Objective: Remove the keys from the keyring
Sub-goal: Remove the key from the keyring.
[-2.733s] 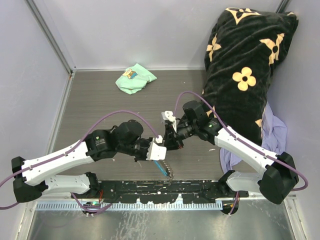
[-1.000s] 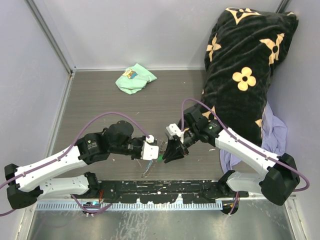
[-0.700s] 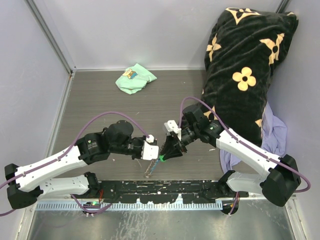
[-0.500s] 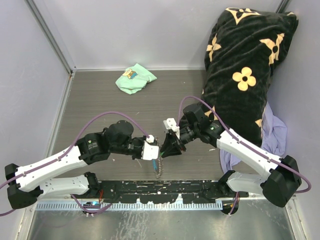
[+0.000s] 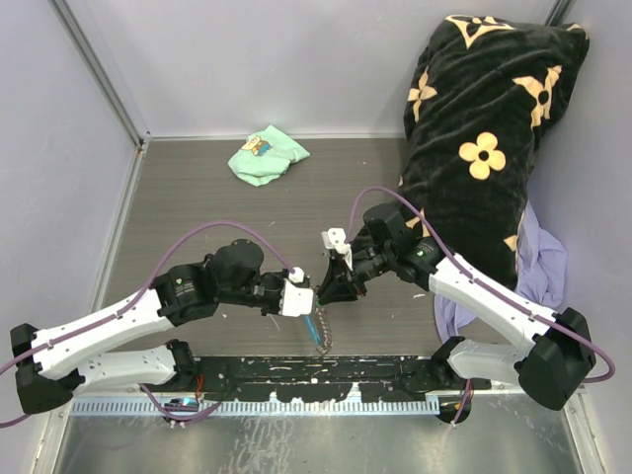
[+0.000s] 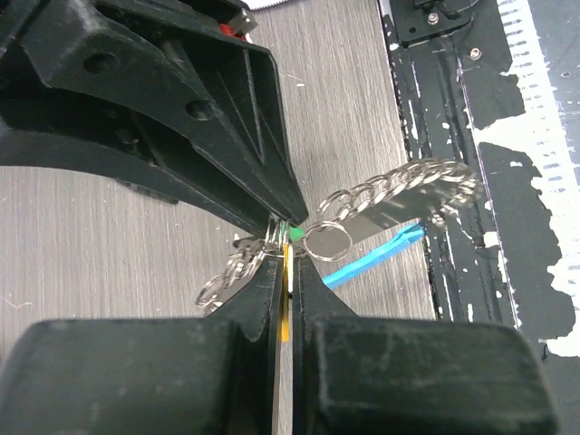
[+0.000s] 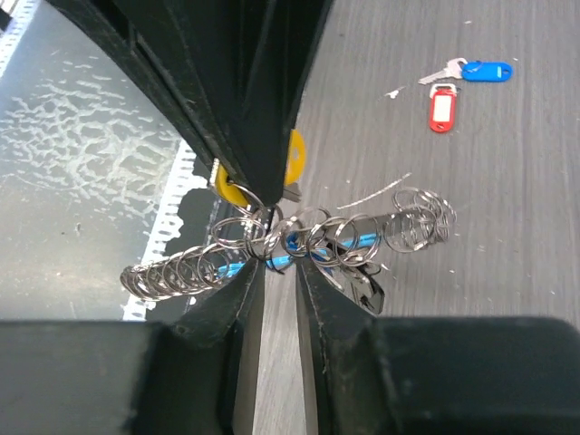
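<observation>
While both arms reach inward over the near middle of the table point(image 5: 197, 197), we see the left gripper point(image 5: 302, 296) and the right gripper point(image 5: 328, 288) meet tip to tip. In the left wrist view, the left gripper point(image 6: 285, 272) has its fingers pressed together on the yellow-tagged key point(image 6: 285, 304), whose tag shows as a thin strip between them. In the right wrist view, the right gripper point(image 7: 275, 267) is almost closed, its tips parting at the keyring point(image 7: 258, 237) where several small rings bunch together. A green tag point(image 6: 294, 234) sits right at that meeting point. From the bunch, the chain point(image 7: 177, 272) and the sky-blue fob point(image 5: 313, 329) hang towards the near edge. A blue-tagged key point(image 7: 480, 70) and a red-tagged key point(image 7: 439, 109) lie side by side on the table, well apart from the bunch. Far off, a mint-green cloth point(image 5: 267, 155) lies by the back wall, and a black flowered cushion point(image 5: 474, 99) fills the far right corner.
</observation>
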Robot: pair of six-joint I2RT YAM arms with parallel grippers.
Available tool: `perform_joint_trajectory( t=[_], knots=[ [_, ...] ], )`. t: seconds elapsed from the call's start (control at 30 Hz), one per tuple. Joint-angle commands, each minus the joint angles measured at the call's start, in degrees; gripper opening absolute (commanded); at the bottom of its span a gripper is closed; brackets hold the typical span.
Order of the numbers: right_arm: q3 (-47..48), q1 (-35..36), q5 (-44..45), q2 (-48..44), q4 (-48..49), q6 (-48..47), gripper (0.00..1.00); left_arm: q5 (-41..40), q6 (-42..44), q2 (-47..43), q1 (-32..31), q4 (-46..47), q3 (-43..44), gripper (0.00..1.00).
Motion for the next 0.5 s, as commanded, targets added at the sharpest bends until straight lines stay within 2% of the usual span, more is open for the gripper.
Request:
perform_joint_trajectory(
  t=[0.0,0.13,0.2,0.37,0.47],
  knots=[
    [3.79,-1.45,3.84,-2.61,2.54,1.40,0.29,0.82,-1.46,-2.36,-0.03,6.83,-1.22,0.00],
    [3.84,-1.88,0.51,-2.72,0.44,-0.20,0.43,-0.52,-3.30,-2.74,-0.01,8.04,-2.22,0.00],
    [3.92,-1.87,-2.74,-2.55,-1.19,-2.45,0.46,-1.61,-4.76,-2.38,-0.02,8.12,-2.34,0.00],
    [6.77,-2.11,-5.77,-2.75,-10.15,-11.73,0.45,-3.07,-9.53,-2.96,0.06,10.50,-4.46,0.00],
    [7.47,-2.32,-10.52,-2.88,-16.85,-19.88,0.35,-3.43,-12.12,-4.11,0.06,13.47,-6.59,0.00]
  ],
)
